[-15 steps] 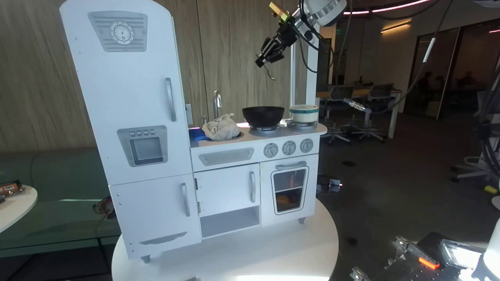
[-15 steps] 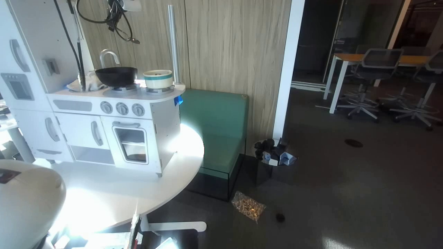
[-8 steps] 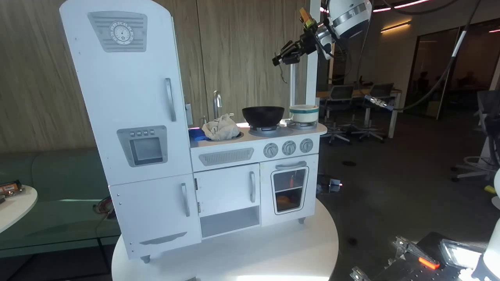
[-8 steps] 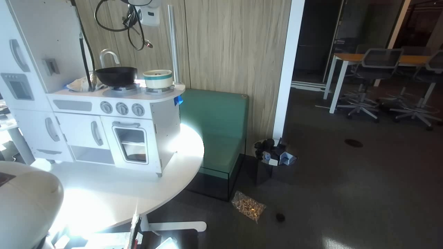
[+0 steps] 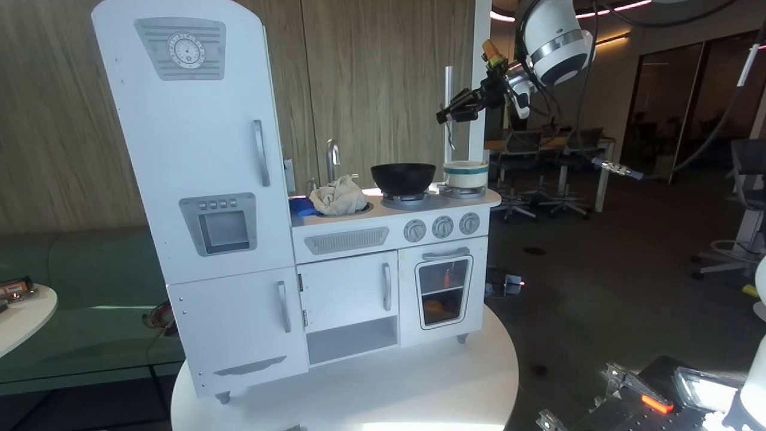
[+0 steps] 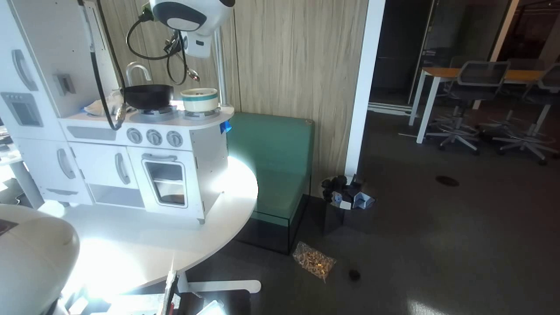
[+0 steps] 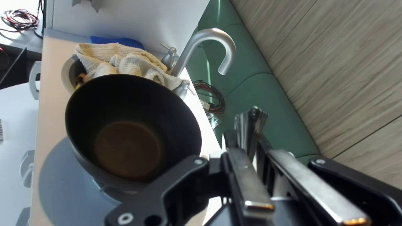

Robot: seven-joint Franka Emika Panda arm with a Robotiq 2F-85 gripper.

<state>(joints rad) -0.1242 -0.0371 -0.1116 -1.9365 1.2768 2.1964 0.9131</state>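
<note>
Black hand (image 5: 443,116) holds one metal utensil (image 7: 248,130); one pan (image 5: 403,179), one pot (image 5: 466,178) below.

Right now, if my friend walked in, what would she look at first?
Probably the big white toy kitchen, standing on a white table. Next, maybe the black claw, gripping a shiny metal utensil up in the air. On the kitchen's top, a deep black pan sits beside a pale pot with a green band.

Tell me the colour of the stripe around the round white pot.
Teal-green; the stripe shows best in an exterior view.
</note>
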